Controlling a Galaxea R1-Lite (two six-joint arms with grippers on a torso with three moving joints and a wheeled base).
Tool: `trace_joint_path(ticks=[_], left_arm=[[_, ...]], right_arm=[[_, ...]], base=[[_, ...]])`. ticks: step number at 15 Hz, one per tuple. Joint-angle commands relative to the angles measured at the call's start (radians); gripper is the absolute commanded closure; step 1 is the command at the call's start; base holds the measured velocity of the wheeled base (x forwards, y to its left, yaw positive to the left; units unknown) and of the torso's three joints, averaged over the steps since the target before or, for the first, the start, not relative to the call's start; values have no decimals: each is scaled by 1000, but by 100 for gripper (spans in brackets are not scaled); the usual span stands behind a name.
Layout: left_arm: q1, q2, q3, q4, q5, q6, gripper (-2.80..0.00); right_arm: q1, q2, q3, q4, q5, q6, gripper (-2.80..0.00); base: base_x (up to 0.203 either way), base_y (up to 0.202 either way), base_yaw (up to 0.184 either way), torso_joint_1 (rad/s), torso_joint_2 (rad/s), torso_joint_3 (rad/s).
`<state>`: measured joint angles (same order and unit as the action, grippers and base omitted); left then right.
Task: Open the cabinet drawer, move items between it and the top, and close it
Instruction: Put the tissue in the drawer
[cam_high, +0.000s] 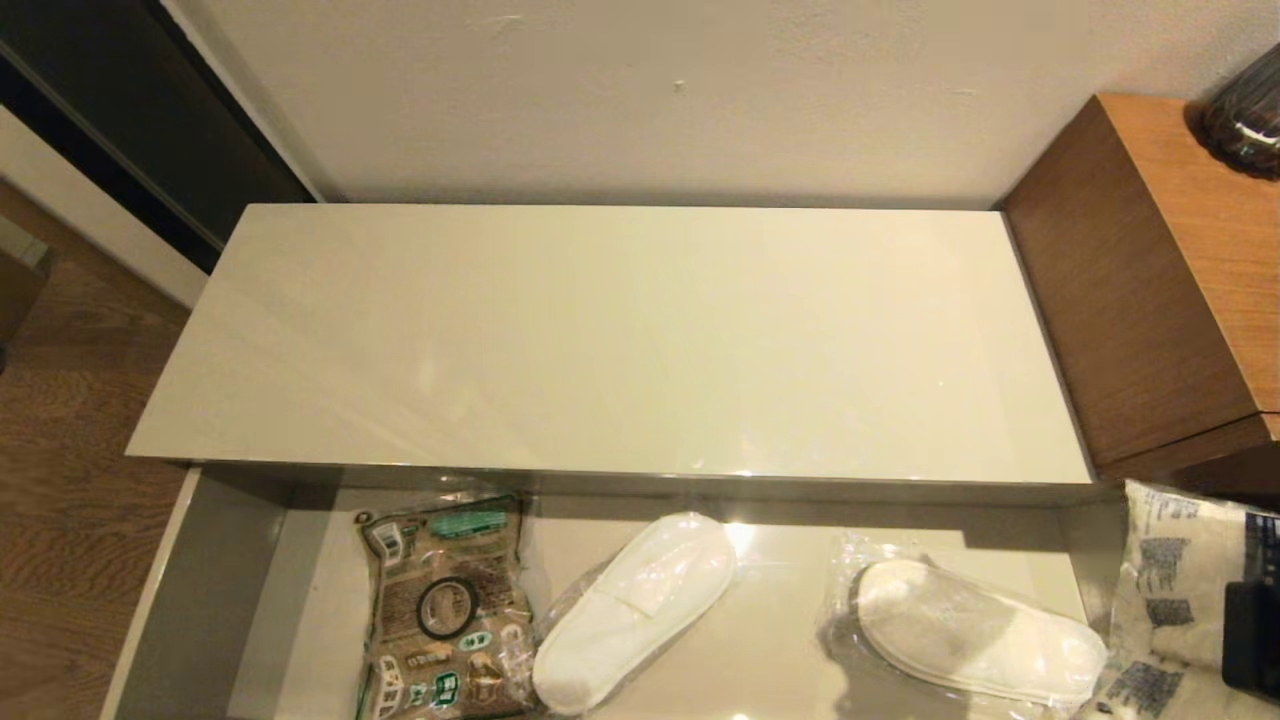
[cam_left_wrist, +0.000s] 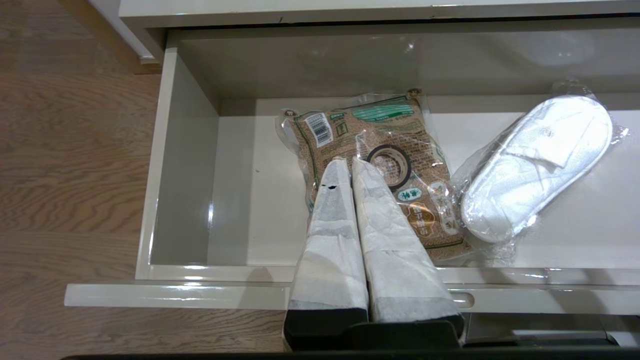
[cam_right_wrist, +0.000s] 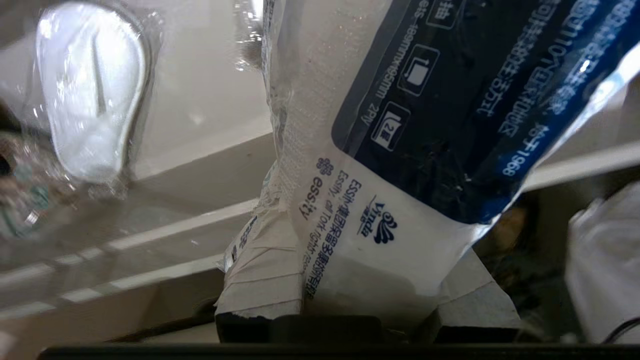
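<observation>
My right pincer grips the white blue-printed plastic packet; the long glossy cream cabinet top lies forward-left of it.

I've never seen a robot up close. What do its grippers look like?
Each gripper has two long wedge-shaped fingers wrapped in white tape, set in a black base. The left gripper has a small black mark on one finger; the right gripper's tape looks layered and frayed.

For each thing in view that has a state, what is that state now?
cabinet drawer: pulled open
top: bare
packet: clamped in right gripper, lifted
left gripper: jaws shut, empty, over the drawer
two slippers: wrapped, lying in drawer
tape roll: on brown bag
</observation>
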<state>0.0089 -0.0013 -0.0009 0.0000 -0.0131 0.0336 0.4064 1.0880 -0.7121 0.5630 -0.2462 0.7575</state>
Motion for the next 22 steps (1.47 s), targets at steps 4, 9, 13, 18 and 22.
trace_joint_path(ticks=[4, 9, 13, 18, 22], left_arm=[[0, 1, 1, 0, -1, 0, 0], [0, 1, -1, 0, -1, 0, 0], [0, 1, 1, 0, -1, 0, 0], [0, 1, 1, 0, -1, 0, 0], [0, 1, -1, 0, -1, 0, 0]], right_arm=[[0, 141, 71, -119, -40, 306, 0], [-2, 277, 129, -221, -71, 432, 0], [-53, 397, 193, -343, -73, 434, 0], [-93, 541, 213, -488, -70, 434, 0], [-93, 614, 209, -563, -66, 429, 0]], base=[[0, 0, 0, 0, 0, 0], [0, 0, 0, 0, 0, 0], [0, 0, 0, 0, 0, 0], [0, 0, 0, 0, 0, 0], [0, 0, 0, 0, 0, 0]])
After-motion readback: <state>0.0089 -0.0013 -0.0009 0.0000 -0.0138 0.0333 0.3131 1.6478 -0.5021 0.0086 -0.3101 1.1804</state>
